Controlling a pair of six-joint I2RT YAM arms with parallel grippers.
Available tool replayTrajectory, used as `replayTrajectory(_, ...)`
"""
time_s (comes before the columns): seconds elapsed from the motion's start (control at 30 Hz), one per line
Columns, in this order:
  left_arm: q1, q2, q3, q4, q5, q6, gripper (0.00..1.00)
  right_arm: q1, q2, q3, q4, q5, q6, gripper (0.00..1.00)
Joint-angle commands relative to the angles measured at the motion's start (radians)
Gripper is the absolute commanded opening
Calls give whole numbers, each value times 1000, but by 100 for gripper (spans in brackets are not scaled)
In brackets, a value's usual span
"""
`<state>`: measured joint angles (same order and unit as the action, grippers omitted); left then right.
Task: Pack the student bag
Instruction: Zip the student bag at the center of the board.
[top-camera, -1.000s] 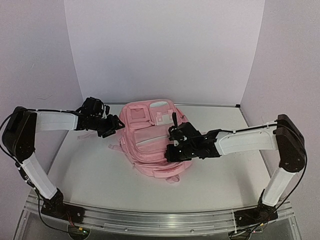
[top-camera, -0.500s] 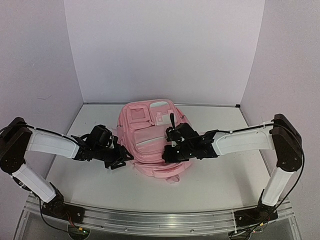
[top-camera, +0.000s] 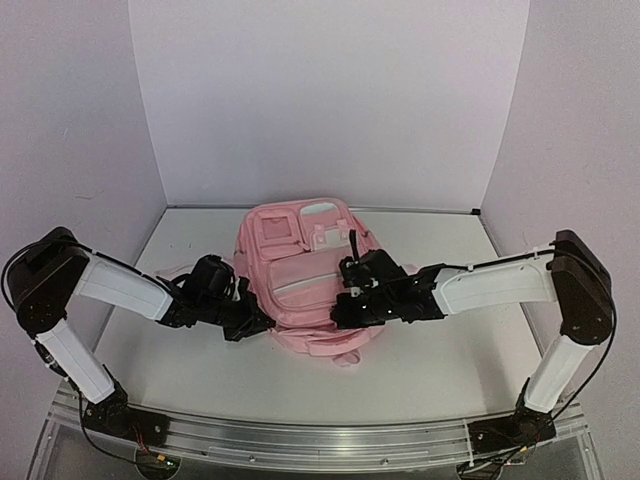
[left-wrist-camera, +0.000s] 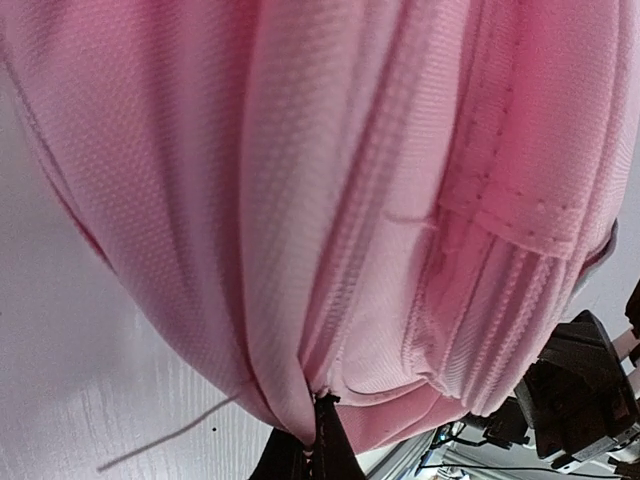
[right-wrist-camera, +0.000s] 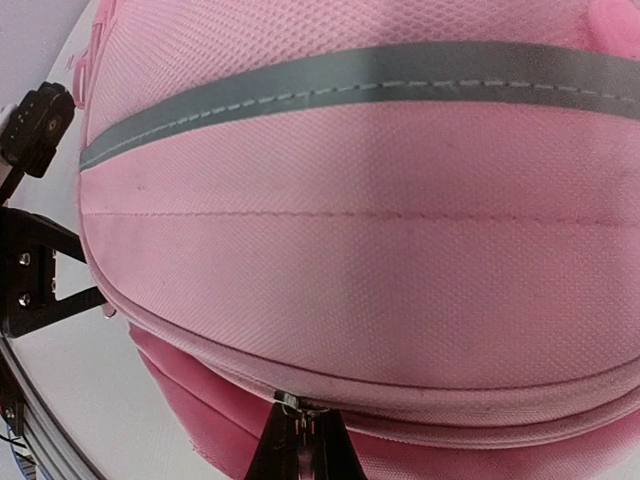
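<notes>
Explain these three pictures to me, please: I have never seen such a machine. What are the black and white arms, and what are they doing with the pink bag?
These are two robot arms bolted to a white table. The wide picture is taken from above and behind them; each close picture comes from a small camera on one wrist. A pink backpack lies on the table between the arms. The left arm's fingers are closed, pinching the fabric at the backpack's edge. The right arm's fingers are closed too, at a zip line of the backpack; whether they grip the zip pull itself, I cannot tell.
</notes>
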<state>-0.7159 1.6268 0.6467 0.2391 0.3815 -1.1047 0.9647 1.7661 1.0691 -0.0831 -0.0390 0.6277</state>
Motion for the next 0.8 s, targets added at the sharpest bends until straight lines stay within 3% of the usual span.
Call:
replayTrajectory(0.0, 80, -131, -21, -165, -80, 36, 0, -68, -107, -87, -50, -40, -30, 0)
replayTrajectory(0.2, 336, -297, 7, -381, -60, 261, 0, -172, -140, -102, -64, -136, -127, 0)
replayTrajectory(0.37, 459, -231, 187, -519, 0, 493, 1, -175, -87, -14, -64, -273, -203, 0)
replayTrajectory(0.4, 460, -211, 221, -551, 5, 533, 5, -176, -79, -1, -63, -299, -211, 0)
replayTrajectory(0.5, 458, -186, 349, -628, 29, 642, 42, -176, -78, 12, -64, -320, -237, 0)
replayTrajectory(0.57, 427, -214, 400, -659, 7, 703, 57, -176, -85, 9, -64, -337, -257, 0)
replayTrajectory(0.67, 315, -270, 456, -687, -60, 820, 66, -175, -91, 5, -64, -373, -284, 0)
replayTrajectory(0.77, 175, -307, 458, -650, -78, 916, 68, -176, -87, 5, -64, -386, -295, 0)
